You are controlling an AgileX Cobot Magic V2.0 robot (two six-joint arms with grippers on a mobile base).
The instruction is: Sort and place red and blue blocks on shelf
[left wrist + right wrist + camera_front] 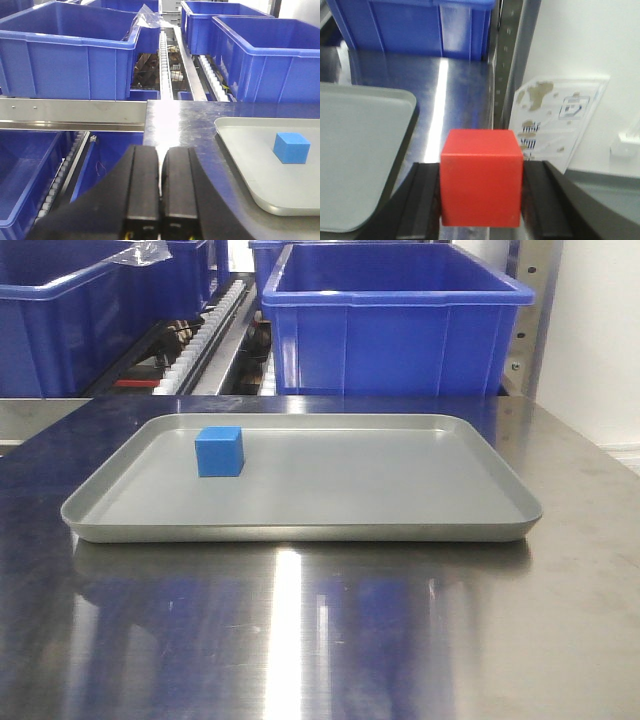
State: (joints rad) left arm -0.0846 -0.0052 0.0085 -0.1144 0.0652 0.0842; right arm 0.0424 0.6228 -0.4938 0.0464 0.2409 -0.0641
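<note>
Large blue crates point(395, 330) stood behind the table on the shelf point(527, 310). A white roller track point(165, 65) ran between them, and crumpled clear plastic point(145, 17) lay in one crate.

A shallow grey tray point(300, 528) lay flat on the steel tabletop point(300, 640). The blue block point(219, 451) sat square inside it, toward the rear left in the front view, apart from the rim.

The tabletop was polished and carried blue reflections and a bright streak of light. A white wall with a worn label point(560, 120) stood just beside the shelf upright at the right.

The left gripper point(161, 155) was level, with its fingers pressed together. It sat at the table's left edge, aimed at the crates, with the tray to its right.

The right gripper point(481, 200) was clamped on the red block point(481, 177), one finger point(422, 205) against each side face. It held the block over bare tabletop beside the tray's corner, near the upright.
</note>
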